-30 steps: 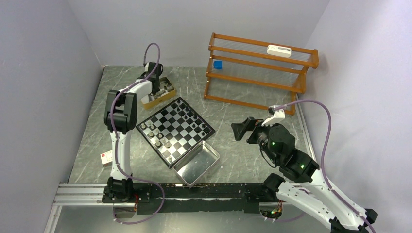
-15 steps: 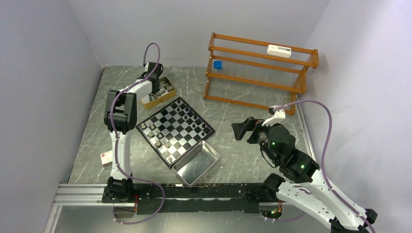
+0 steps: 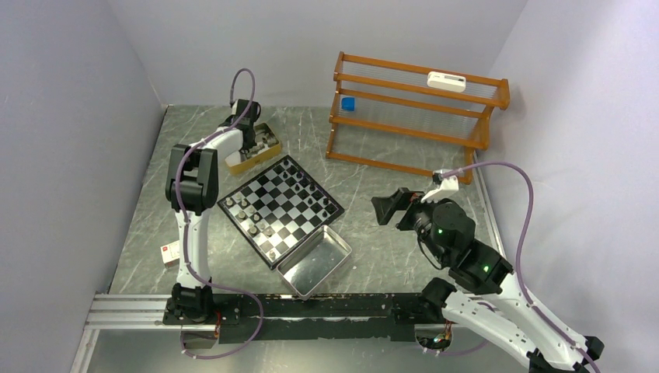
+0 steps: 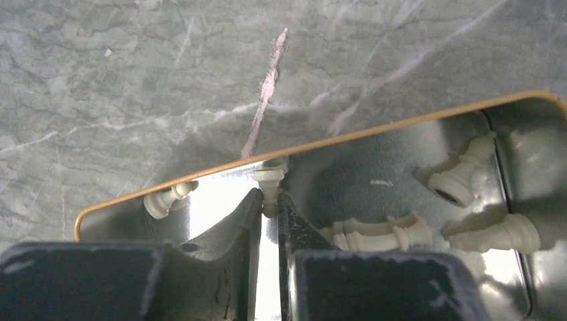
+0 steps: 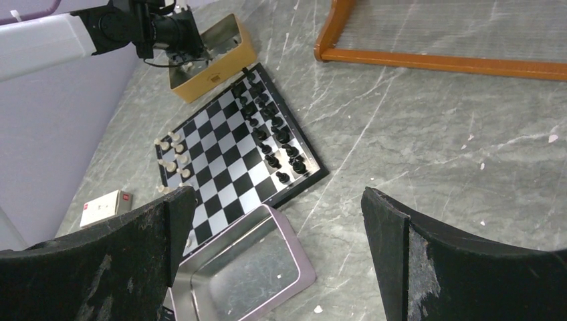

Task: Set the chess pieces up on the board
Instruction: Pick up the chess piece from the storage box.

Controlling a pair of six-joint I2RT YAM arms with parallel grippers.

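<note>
The grey marbled table point(image 3: 373, 233) is filling the floor of a pale-walled booth, with a wooden rack point(image 3: 412, 116) standing at the upper right of the overhead view. The board point(image 3: 284, 211) is sitting left of centre, turned like a diamond. Black chess pieces point(image 5: 267, 134) are lining its right edge and a few cream ones point(image 5: 170, 157) its left, so I judge the set-up is only partly done. A metal tray point(image 3: 342, 250) is lying just below the board.

The gold box point(image 3: 242, 163) is resting just beside the board's upper-left corner, so the carry is heading down and right in that view. The left arm is reaching into the box. The right gripper point(image 5: 277, 200) is hanging well apart at the right with its jaws spread wide, holding nothing.

In the left wrist view the left gripper point(image 4: 269, 204) is pinching a cream piece point(image 4: 269, 177), its jaws nearly together. The piece's long axis is running up the frame, in line with the fingers, with its wide end against the box's far wall. More cream pieces point(image 4: 374, 234) are lying on their sides at the lower right.
</note>
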